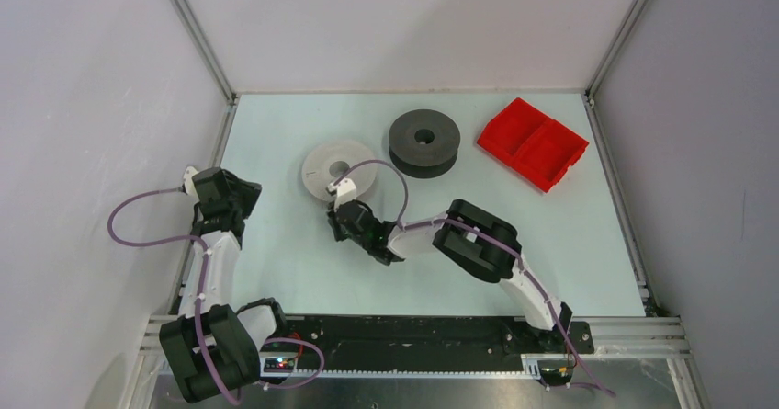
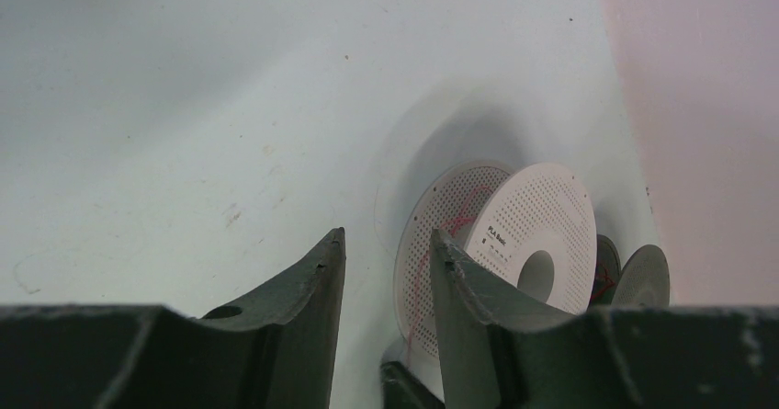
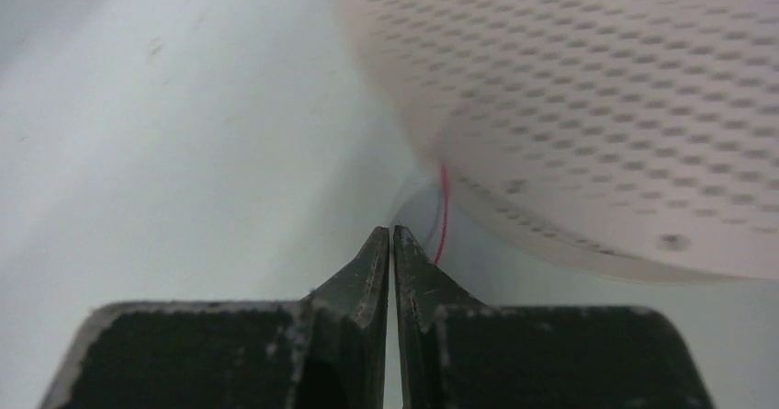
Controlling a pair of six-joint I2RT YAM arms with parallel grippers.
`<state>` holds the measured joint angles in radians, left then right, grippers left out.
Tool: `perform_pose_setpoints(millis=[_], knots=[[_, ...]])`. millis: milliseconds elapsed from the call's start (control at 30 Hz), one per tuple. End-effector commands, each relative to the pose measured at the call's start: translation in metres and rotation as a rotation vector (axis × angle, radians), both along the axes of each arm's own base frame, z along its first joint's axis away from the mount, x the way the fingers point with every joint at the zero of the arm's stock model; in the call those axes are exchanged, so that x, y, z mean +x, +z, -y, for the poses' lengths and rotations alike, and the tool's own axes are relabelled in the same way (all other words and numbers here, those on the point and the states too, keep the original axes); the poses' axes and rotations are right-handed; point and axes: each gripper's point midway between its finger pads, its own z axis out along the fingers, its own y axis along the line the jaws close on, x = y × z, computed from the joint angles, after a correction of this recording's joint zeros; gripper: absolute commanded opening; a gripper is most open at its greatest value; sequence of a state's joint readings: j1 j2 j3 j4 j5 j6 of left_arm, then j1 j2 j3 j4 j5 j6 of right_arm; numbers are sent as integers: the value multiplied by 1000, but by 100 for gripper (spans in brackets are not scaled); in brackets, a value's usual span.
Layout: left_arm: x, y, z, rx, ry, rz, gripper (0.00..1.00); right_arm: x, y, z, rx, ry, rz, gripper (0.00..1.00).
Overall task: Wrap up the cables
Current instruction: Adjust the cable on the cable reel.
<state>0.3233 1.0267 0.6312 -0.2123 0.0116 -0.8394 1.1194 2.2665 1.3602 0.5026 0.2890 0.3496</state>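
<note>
Right wrist view: right gripper point(image 3: 393, 236) has its jaws pressed together, tips low over the table point(image 3: 184, 152) at the near rim of the white spool point(image 3: 597, 96). A red filament strand point(image 3: 443, 209) drops from under the perforated flange and runs down to just right of the tips. I cannot tell whether the strand is pinched or merely beside the jaws. A fainter pale thread seems to curve there too, but it is too thin to be sure.

Step in hand, as I judge it: leading the loose end of the white spool's strand round the spool, with winding under way. Dark grey spool point(image 1: 423, 142) lies flat at far centre, just right of the white one. Red tray point(image 1: 533, 144) sits far right. Neither is being handled.

Next move calls for a steady pinch on the strand. It still has to be led on round the hub between the flanges under light tension. The strand is fine and could slip from the tips unnoticed.

Pose: right arm reaches from its near-right base across to centre, elbow bent, wrist low just near of the white spool. Left arm is folded at the left table edge. Left gripper point(image 2: 389, 239) has its jaws spread and empty, facing the white spool from well apart.
</note>
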Motion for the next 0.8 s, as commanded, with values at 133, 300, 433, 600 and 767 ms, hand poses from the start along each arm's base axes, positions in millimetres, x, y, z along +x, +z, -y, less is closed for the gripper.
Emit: perform_pose_setpoints(millis=[133,300,433,600,767], knots=[[5,12,-5,4,14,37,43,29,-15,62,-124,-184,-25,9],[6,11,-4,0,11,35,43,36,-11,68,-117,-206,-13,9],[7,11,-3,-5,6,32,43,37,-6,69,-110,-208,6,9],[8,11,-3,-7,3,32,43,37,0,69,-102,-208,29,8],[8,9,-2,-11,-4,28,43,36,-5,71,-112,-211,23,8]])
